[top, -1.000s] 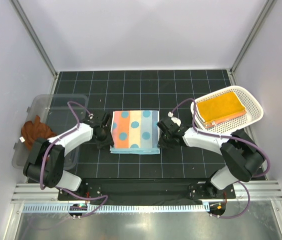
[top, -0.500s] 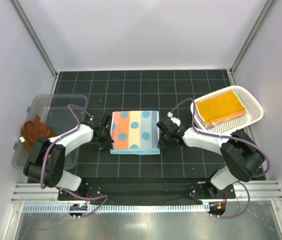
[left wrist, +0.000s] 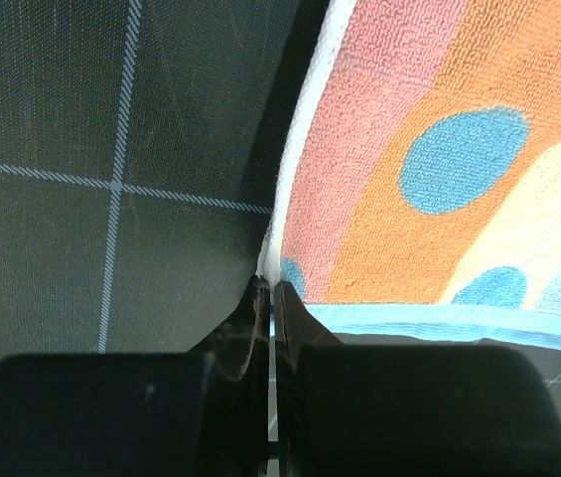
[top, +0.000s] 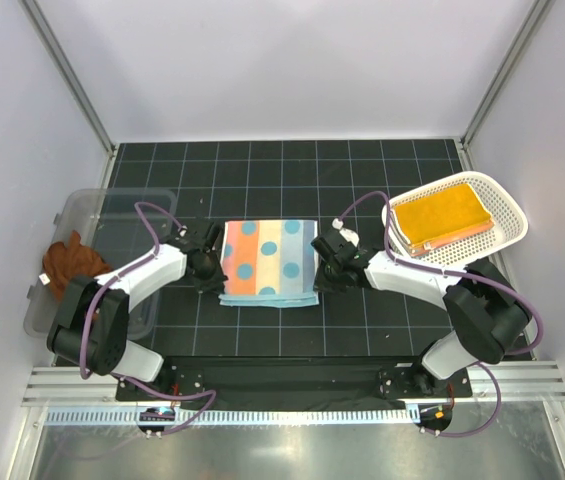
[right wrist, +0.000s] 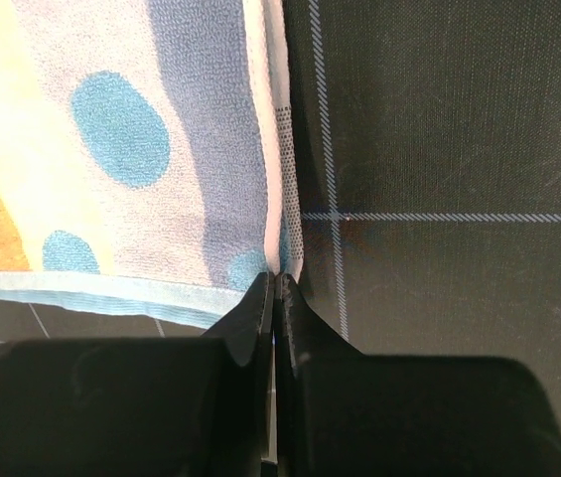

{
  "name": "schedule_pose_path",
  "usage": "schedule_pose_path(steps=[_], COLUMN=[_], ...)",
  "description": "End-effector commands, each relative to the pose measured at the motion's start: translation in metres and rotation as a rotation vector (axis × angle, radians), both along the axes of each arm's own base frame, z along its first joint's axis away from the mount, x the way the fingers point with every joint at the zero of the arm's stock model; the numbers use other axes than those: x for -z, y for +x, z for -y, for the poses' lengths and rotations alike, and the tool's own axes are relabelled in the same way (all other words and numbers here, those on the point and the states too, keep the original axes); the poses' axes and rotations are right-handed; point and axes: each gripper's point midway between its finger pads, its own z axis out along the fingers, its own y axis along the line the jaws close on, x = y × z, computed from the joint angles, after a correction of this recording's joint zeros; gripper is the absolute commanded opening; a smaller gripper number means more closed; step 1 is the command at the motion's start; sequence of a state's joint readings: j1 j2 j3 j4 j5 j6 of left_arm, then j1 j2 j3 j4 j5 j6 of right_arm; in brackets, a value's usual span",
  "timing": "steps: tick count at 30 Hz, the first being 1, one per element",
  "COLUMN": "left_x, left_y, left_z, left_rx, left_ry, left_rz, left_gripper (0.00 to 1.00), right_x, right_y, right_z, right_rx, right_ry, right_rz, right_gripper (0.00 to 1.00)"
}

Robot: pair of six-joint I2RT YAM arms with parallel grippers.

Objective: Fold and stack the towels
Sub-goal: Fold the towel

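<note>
Left gripper (left wrist: 268, 298): my fingers are pressed together, no gap showing, pinching the near left edge of the dotted towel (top: 267, 262). Right gripper (right wrist: 275, 290): same, fingers closed tight on the near right edge of that towel. So I have it by both side edges, near the front corners.

The dotted towel lies flat mid-table on the black mat (top: 362, 170), between my two arms, striped side up. A light blue strip shows along its near edge; I cannot tell if that is its hem or a separate cloth under it.

Done so far, as I judge it: the white basket (top: 510, 212) at far right holds a folded yellow-orange towel (top: 442, 215) with a reddish edge peeking out below, so a stack looks started there.

Left to do: the dotted towel looks laid out but not fully folded, or it is folded and needs carrying to the stack; I can't tell which. With both edges gripped, the step in hand is probably a fold or a lift. The brown towel (top: 67, 262) sits crumpled in the clear bin (top: 112, 205) at far left, untouched, and it needs pulling out, folding and stacking. Roughly midway, I'd say.
</note>
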State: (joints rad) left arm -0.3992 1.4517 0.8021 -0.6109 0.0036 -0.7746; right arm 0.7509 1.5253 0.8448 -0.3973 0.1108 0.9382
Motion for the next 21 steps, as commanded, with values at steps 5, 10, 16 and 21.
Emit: schedule_pose_path(steps=[5,10,16,21], left_x=[-0.019,-0.028,-0.031,-0.05], left_y=[0.013,0.016,0.014,0.012], left_z=[0.004,0.003,0.005,0.01], left_rx=[0.002,-0.001,0.006,0.028], left_ry=[-0.016,-0.007,-0.017,-0.044], left_rz=[0.058,0.067,0.064,0.083], left_gripper=[0.0,0.0,0.0,0.0], right_x=[-0.016,-0.029,-0.031,-0.058], right_y=[0.014,0.018,0.013,0.013], right_z=[-0.01,-0.011,-0.009,-0.011], right_rx=[-0.033,-0.058,-0.069,-0.096], right_ry=[0.011,0.005,0.006,0.026], right_rz=[0.06,0.087,0.084,0.115], right_gripper=[0.01,0.01,0.01,0.01])
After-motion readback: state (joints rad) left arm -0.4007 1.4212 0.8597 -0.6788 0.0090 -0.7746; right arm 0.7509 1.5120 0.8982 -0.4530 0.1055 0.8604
